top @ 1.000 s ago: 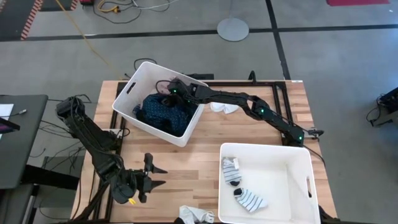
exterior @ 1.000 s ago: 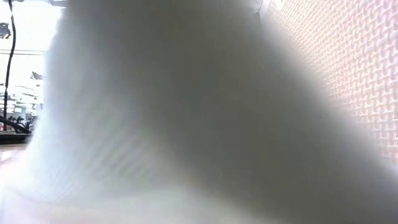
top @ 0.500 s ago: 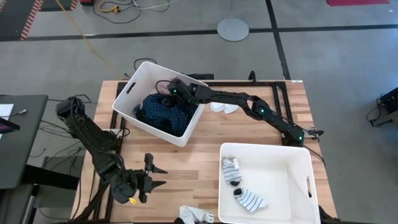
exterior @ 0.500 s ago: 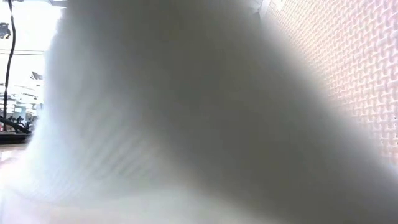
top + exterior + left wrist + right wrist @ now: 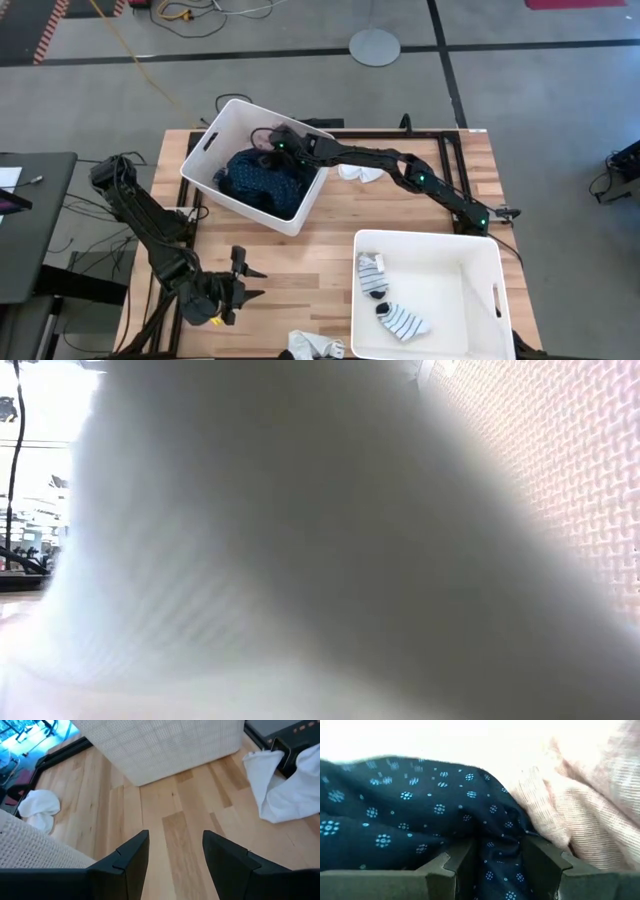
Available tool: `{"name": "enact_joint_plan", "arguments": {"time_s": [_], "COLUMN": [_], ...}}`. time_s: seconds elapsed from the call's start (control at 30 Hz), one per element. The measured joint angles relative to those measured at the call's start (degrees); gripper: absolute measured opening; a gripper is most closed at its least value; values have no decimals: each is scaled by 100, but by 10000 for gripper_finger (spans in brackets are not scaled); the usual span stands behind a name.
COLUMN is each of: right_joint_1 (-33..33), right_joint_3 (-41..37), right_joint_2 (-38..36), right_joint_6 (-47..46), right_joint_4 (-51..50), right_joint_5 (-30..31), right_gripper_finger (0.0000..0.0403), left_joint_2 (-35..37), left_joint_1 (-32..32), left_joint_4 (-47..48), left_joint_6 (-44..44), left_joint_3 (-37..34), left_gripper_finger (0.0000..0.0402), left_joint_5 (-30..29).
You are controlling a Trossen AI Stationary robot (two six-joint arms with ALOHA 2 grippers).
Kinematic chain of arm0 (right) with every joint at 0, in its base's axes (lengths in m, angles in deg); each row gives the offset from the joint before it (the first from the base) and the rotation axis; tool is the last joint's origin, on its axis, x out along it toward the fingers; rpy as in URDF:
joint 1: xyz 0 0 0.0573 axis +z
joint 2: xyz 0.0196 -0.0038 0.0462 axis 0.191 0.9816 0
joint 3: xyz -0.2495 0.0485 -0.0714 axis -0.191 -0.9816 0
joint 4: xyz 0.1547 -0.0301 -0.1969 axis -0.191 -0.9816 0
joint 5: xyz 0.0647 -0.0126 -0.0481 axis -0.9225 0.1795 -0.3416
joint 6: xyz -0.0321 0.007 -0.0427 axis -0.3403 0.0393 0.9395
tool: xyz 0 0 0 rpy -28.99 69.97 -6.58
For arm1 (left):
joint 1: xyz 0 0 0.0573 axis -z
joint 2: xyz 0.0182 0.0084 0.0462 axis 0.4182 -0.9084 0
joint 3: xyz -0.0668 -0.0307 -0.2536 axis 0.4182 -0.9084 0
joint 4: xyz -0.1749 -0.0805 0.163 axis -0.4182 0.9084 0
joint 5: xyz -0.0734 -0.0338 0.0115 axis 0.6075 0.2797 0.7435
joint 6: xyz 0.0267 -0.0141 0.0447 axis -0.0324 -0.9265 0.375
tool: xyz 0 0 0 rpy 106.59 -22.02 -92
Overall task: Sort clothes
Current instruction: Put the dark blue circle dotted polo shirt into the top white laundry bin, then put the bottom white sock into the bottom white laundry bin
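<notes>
The navy dotted garment (image 5: 258, 178) lies in the white bin at the far left (image 5: 205, 150); it fills the right wrist view (image 5: 410, 810), with a pink garment (image 5: 580, 815) beside it. My right gripper (image 5: 272, 148) reaches into that bin, open, its fingers on either side of a ridge of the navy cloth (image 5: 497, 852). My left gripper (image 5: 248, 280) is open and empty above the table at the near left (image 5: 175, 837). One white sock (image 5: 360, 172) lies on the table beside the far bin, another (image 5: 315, 345) at the front edge. My right gripper's open fingers (image 5: 455, 865) come from above onto the navy dotted garment, with a ridge of its cloth (image 5: 500, 840) between them. I cannot tell whether they touch it. The garment lies in the bin.
A second white bin (image 5: 480, 260) at the near right holds white, grey and striped socks (image 5: 395, 310). In the left wrist view its mesh wall (image 5: 160, 745) stands ahead of bare wood. The front-edge sock (image 5: 300, 560) blocks almost all of the low view.
</notes>
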Motion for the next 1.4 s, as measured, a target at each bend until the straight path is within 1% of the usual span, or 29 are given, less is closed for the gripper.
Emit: {"name": "enact_joint_plan", "arguments": {"time_s": [0.1,0.2,0.33,0.47,0.67,0.87,1.13,1.4], "right_joint_1": [4,-12,-15,13,21,53,133,376], "right_joint_3": [2,2,7,7,7,41,48,58], "right_joint_2": [-9,-75,-137,-155,-155,-239,-788,-1637], "right_joint_6": [-491,-868,-891,-707,-695,-669,-394,-164], "right_joint_4": [58,-3,19,-142,-185,-294,-350,-425], "right_joint_5": [-48,-392,-585,-766,-1558,-2058,-2420,-2444], "right_gripper_finger": [175,175,175,175,175,175,175,175], "left_joint_2": [0,0,0,0,0,0,0,0], "left_joint_1": [-2,-2,-2,-2,26,22,-7,-26], "left_joint_4": [77,78,326,798,1485,1926,2626,2717], "left_joint_6": [-5,1,-91,-47,-96,-34,-185,-86], "left_joint_3": [0,0,2,2,2,2,2,2], "left_gripper_finger": [181,181,181,181,181,181,181,181], "left_joint_5": [-1,-1,-61,-85,-89,-93,-91,-92]}}
